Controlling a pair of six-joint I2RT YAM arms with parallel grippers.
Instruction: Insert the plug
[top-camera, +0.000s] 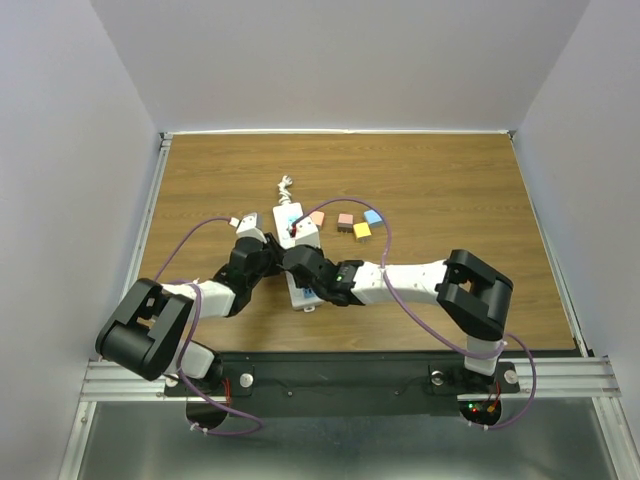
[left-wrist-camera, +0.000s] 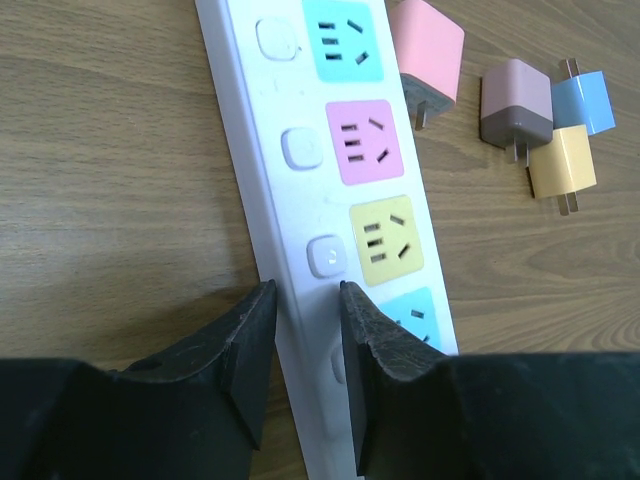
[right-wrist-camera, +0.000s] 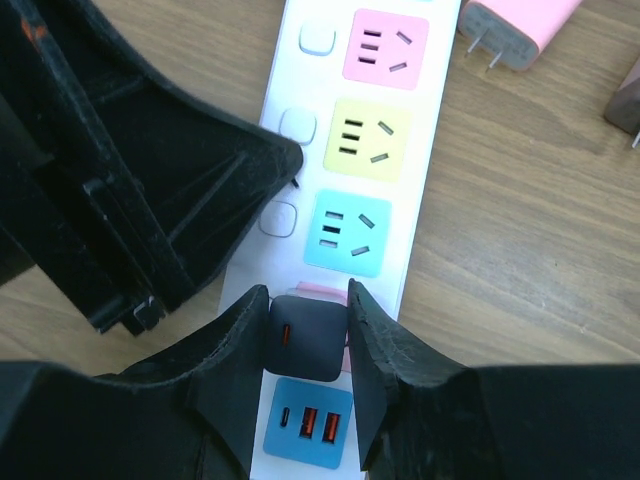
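Near the middle of the table lay a white power strip, its length running away from the arms. The right gripper was clamped on a dark plug, one finger on each flat side. The plug hung right over a pink socket, of which only a sliver showed, between the aqua socket and the blue USB block. That side grip probably kept the plug square to the slots so it could be pushed straight down. Whether its prongs had entered at all could not be seen, so I judged the plug lined up but not proven seated.

The left gripper sat across the strip's left edge, jaws nearly together, one finger at the side and one over the top. This looked like bracing, to stop the light strip from sliding or tipping under the push. Whether it truly pinched the strip I could not tell.

Just right of the strip lay four spare plugs, pink, brown, blue and yellow, untouched and clear of both arms.
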